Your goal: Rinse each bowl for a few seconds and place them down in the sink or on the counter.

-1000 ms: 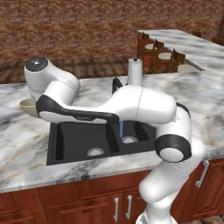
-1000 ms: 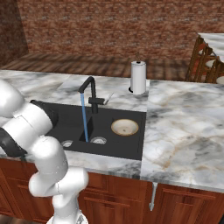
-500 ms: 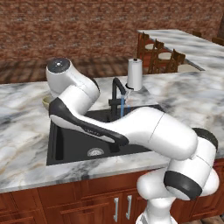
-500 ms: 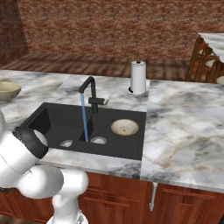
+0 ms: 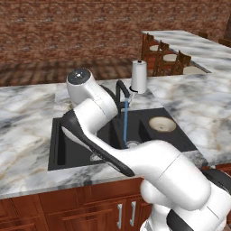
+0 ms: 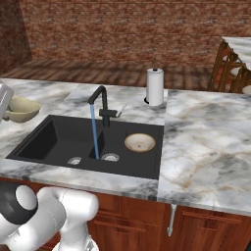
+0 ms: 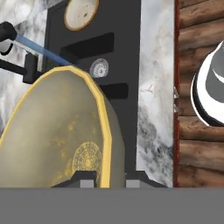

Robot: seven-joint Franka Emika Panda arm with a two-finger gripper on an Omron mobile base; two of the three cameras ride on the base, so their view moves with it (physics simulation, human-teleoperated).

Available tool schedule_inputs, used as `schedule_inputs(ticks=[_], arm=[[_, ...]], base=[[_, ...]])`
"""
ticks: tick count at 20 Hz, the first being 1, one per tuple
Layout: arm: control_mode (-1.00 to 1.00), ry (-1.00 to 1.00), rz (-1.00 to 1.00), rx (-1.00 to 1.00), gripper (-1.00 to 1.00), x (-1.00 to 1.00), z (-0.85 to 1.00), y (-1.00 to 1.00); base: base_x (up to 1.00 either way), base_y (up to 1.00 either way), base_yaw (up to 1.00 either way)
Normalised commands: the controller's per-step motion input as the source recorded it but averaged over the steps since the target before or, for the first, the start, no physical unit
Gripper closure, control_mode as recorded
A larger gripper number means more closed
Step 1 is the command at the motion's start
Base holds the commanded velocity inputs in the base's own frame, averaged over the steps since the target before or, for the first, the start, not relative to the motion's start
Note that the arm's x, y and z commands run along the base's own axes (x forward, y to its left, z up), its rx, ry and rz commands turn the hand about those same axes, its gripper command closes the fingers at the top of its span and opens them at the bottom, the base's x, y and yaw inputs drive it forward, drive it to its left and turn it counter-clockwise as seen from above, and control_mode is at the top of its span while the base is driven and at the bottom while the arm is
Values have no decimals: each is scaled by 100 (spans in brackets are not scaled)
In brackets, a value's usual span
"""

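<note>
Your counter [image 6: 206,142] spreads under and around the pincer [image 7: 109,178], veined marble running well past it on the far side of the basins. The sink [image 6: 54,135] lies just ahead of the pincer, black and double-basined, with its nearest edge close beside the held bowl in the right base view. The faucet [image 6: 100,100] stands further off than that edge, at the back of the sink, and a thin blue stream of water [image 6: 94,132] falls from it into the sink, apart from the pincer and from what it holds. The roll [image 6: 155,87] stands upright on the counter beyond the faucet, well apart from the pincer. The olive bowl [image 7: 57,131] is the one you have: the pincer is closed narrowly on its yellow rim, one dark fingertip [image 7: 85,177] inside the bowl and the other outside, and the bowl sits over the counter at the sink's near end (whether it rests on the marble or hangs just above it, you cannot tell from these views). The cream bowl [image 6: 139,142] lies upright on the sink's flat drainboard, beyond the basins. A steel drain [image 7: 99,68] shows just past the held bowl's rim.
</note>
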Motion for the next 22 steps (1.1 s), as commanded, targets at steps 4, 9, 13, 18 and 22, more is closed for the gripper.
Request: schedule_inputs(ticks=[4, 9, 13, 18, 22], arm=[[-100, 3, -26, 0, 100, -7, -2, -55], [-100, 3, -25, 0, 100, 0, 0, -57], [-100, 2, -26, 0, 100, 0, -1, -54], [-100, 5, -25, 0, 100, 1, -16, -32], [-100, 6, -19, -2, 100, 18, -29, -2]], base=[[0, 0, 0], [0, 0, 0], [0, 0, 0], [0, 0, 0], [0, 0, 0]])
